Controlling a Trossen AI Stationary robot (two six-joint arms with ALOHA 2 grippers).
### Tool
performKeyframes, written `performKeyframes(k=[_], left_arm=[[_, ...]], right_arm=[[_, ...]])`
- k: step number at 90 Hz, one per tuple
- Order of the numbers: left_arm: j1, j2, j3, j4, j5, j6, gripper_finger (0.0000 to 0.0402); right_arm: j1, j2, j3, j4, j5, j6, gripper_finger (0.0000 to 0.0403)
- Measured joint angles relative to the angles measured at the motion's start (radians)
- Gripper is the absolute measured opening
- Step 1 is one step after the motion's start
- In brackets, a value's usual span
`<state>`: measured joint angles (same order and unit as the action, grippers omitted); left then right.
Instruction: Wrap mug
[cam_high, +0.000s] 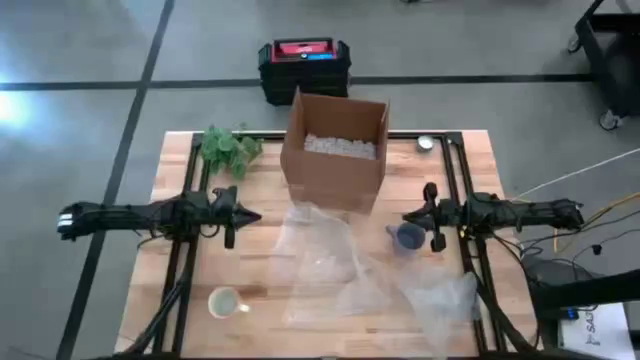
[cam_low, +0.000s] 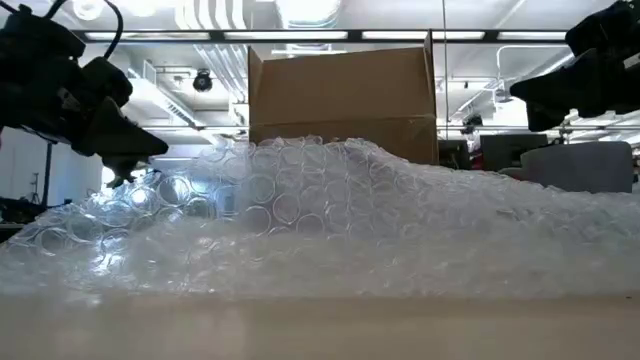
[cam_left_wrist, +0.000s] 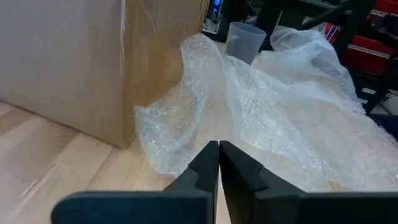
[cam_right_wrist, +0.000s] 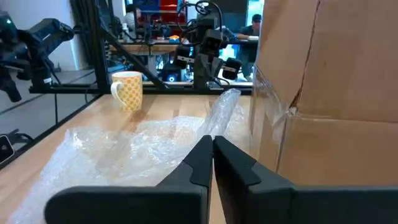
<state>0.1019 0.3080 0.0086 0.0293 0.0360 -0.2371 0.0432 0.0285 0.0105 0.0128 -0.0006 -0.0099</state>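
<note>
The left gripper (cam_high: 252, 215) hovers left of the box (cam_high: 335, 150), fingers together; the right gripper (cam_high: 408, 215), also closed, hangs beside a blue cup (cam_high: 409, 236); the mug (cam_high: 224, 301) stands near-left, beside the bubble wrap (cam_high: 325, 255).

Both arms are dark, nearly black, built of slim jointed segments that thicken into blocky housings near the wrists. From above, the left arm (cam_high: 150, 217) shows a pale patch at its outer end, and thin black cables loop along its body. The right arm (cam_high: 510, 213) looks much the same, with a short upright stub by its wrist. Each wrist camera shows two matte black fingers (cam_left_wrist: 208, 165), flat-sided and tapering to narrow tips, rising from a wide dark base (cam_right_wrist: 155, 202).
</note>
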Motion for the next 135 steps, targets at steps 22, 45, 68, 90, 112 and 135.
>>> performKeyframes(k=[22, 45, 68, 90, 112, 135], left_arm=[[0.000, 0.000, 0.000, 0.000, 0.000, 0.000, 0.0000], [0.000, 0.000, 0.000, 0.000, 0.000, 0.000, 0.0000], [0.000, 0.000, 0.000, 0.000, 0.000, 0.000, 0.0000], [0.000, 0.000, 0.000, 0.000, 0.000, 0.026, 0.0000], [0.001, 0.000, 0.000, 0.008, -0.050, 0.325, 0.0000], [-0.001, 0.000, 0.000, 0.038, -0.051, 0.009, 0.0000]], right_arm=[[0.000, 0.000, 0.000, 0.000, 0.000, 0.000, 0.0000], [0.000, 0.000, 0.000, 0.000, 0.000, 0.001, 0.0000], [0.000, 0.000, 0.000, 0.000, 0.000, 0.000, 0.0000], [0.000, 0.000, 0.000, 0.000, 0.001, -0.027, 0.0000], [0.000, 0.000, 0.000, 0.001, 0.000, -0.057, 0.0000], [-0.001, 0.001, 0.000, 0.091, 0.004, 0.368, 0.0000]])
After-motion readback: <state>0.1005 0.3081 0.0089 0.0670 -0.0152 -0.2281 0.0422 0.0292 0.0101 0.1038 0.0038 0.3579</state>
